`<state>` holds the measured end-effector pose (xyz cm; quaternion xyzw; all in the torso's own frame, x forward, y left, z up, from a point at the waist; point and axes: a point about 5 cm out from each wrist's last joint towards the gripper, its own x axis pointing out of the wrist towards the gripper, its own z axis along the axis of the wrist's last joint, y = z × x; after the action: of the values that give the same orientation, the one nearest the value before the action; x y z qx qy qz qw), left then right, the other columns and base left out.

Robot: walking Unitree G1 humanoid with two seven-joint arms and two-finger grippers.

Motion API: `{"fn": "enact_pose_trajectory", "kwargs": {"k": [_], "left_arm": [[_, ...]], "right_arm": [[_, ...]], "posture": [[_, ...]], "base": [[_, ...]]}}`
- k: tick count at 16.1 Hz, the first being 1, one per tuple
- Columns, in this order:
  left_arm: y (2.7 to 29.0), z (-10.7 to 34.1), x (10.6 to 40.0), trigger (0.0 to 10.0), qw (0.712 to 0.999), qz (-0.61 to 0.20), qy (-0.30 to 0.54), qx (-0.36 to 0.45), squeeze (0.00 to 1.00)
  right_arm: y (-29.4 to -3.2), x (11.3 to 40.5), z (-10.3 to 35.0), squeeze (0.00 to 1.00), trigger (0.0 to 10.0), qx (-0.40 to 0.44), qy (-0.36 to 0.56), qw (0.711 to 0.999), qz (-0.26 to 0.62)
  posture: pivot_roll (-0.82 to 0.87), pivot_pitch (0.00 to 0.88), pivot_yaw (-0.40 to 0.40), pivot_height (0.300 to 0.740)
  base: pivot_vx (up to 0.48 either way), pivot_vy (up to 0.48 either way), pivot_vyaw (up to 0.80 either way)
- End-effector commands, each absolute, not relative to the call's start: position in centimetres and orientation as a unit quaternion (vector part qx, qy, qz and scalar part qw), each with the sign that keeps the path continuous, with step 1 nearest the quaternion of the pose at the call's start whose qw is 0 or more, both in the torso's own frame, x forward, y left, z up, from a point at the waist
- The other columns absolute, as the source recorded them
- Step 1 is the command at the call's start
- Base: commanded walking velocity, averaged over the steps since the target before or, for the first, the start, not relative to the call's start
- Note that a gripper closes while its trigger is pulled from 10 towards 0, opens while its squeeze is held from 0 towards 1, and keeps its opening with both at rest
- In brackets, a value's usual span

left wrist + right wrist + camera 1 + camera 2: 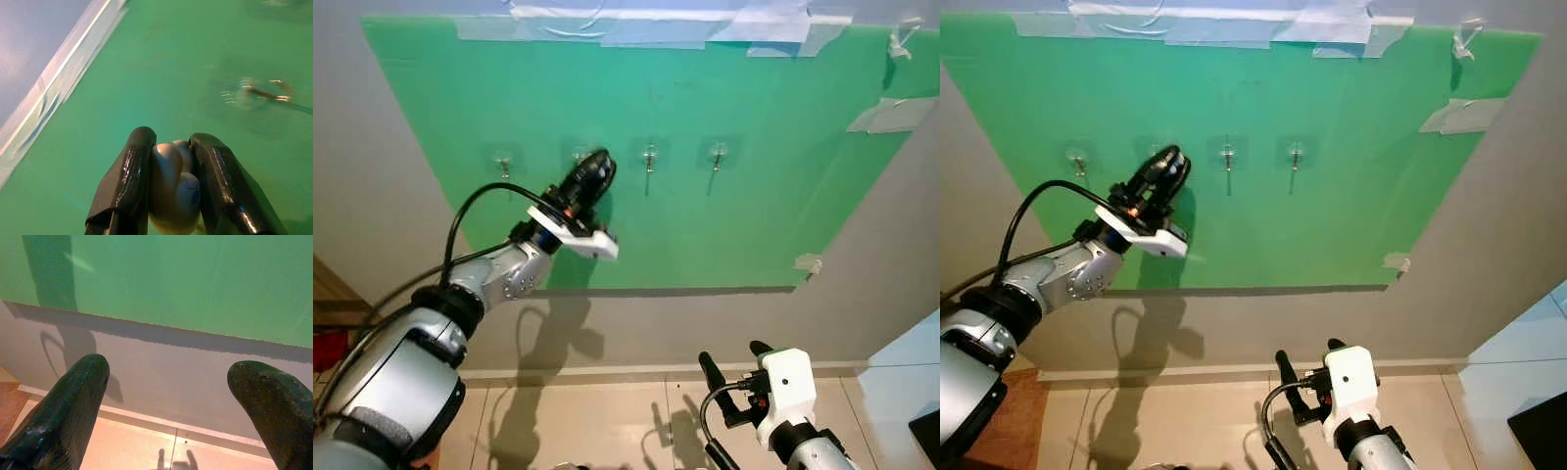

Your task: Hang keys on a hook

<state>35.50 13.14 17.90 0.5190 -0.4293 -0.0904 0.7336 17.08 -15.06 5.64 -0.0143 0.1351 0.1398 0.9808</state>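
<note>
Left arm stretched up and forward, its left end effector pinched together (something grey between the fingers); right end effector low, fingers spread apart

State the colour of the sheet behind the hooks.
Green sheet, clearest in the left eye view.

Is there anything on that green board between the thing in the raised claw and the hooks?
Nothing visible. The left claw grips a grey fob against bare green board, beside the hooks.
</note>
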Motion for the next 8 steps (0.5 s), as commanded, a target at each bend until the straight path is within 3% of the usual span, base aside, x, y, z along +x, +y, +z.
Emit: {"fn": "enact_pose_trajectory", "kwargs": {"k": [1,5,8], "left_arm": [[13.4,19.1,35.6,0.0,0.779,-0.081,-0.418,0.461,0.00],[13.7,19.6,35.4,0.0,0.862,-0.081,-0.374,0.333,0.00],[14.6,19.6,35.6,0.0,0.883,-0.065,-0.352,0.303,0.00]], "right_arm": [[-15.1,17.1,5.6,0.00,10.0,-0.016,0.134,0.981,0.143],[-14.8,17.6,5.3,0.00,10.0,-0.014,0.132,0.980,0.147],[-14.5,18.2,5.4,0.00,10.0,-0.012,0.129,0.980,0.153]], "posture": [[-0.23,0.088,0.039,0.740],[-0.21,0.078,0.041,0.740],[-0.20,0.073,0.039,0.740]], "base": [[0.000,0.000,0.00],[0.000,0.000,0.00],[0.000,0.000,0.00]]}}
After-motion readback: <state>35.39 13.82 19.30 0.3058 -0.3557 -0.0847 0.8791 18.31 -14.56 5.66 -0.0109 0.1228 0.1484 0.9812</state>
